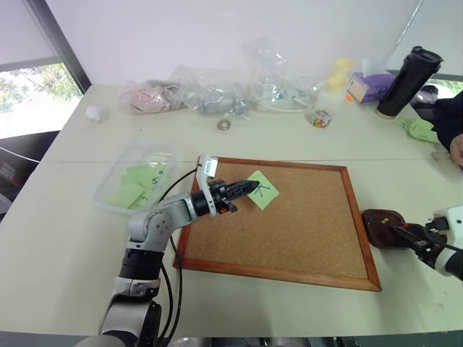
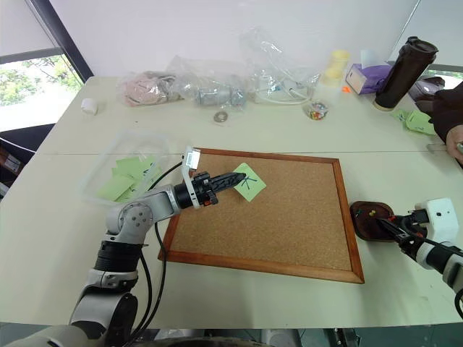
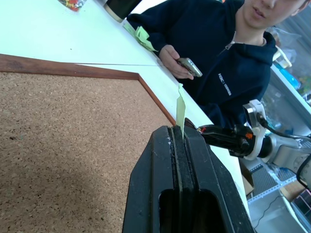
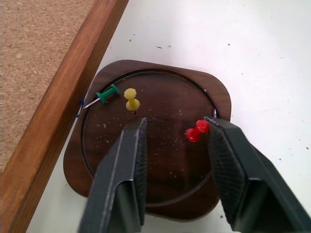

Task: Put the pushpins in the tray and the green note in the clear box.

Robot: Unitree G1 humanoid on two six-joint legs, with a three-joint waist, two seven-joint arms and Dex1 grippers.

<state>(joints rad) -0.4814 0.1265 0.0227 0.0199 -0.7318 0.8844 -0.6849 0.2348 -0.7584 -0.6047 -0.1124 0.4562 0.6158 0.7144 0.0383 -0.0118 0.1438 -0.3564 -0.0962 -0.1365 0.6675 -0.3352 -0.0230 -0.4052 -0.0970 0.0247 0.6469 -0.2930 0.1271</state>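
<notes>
While the left tool hovers over the upper left part of the cork board, its two black fingers are pressed together on the green note, pinching it by one edge; the left wrist view shows the thin green sheet standing up between the closed fingers. At the right edge of the head view, the right tool sits over the tray, a dark reddish-brown wooden dish on the table just beside the cork board's right frame. Seen in the right wrist view, its fingers are spread apart and hold nothing. Inside the tray lie three pushpins: a green one near the rim on the board side, a yellow one just beside it, and a red one close to the inner face of one finger. Left of centre in the head view, the clear box rests on the table beside the board's upper left corner, with several light green notes inside. A person in a dark top sits at the far right side of the table, holding a phone.
</notes>
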